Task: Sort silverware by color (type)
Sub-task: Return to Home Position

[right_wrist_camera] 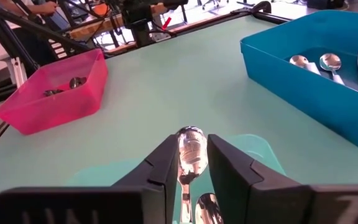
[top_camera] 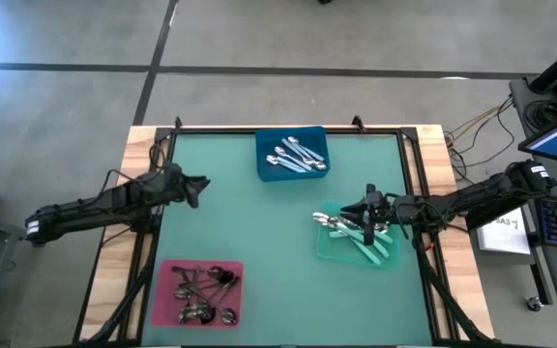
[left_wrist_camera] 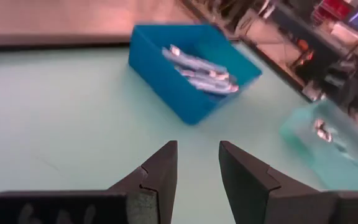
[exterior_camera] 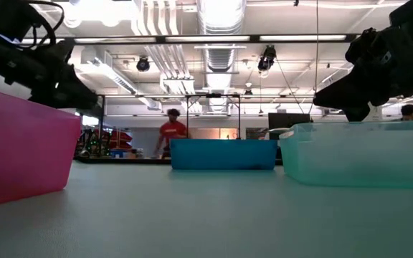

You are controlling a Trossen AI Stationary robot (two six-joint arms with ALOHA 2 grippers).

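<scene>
The left gripper [top_camera: 193,186] hangs over the teal mat [top_camera: 259,227] on its left side, arm stretched out low, fingers a small gap apart with nothing in them. The right gripper [top_camera: 367,208] reaches over the green tray [top_camera: 329,251], also only narrowly parted. Its wrist cam shows a spoon bowl [right_wrist_camera: 190,148] through that gap. The top cam and the right wrist cam show the spoons [top_camera: 298,155] in the blue tray [top_camera: 269,174], the pink tray [top_camera: 162,275] and the green one. The low cam just gets tray walls.

The green mat [top_camera: 259,227] lies bare through its middle, leaving open passage between the blue tray [top_camera: 264,174] at the far edge, the pink tray [top_camera: 162,273] at the near left corner and the green tray [top_camera: 332,253] on the right, which the right gripper [top_camera: 348,210] hangs over.
</scene>
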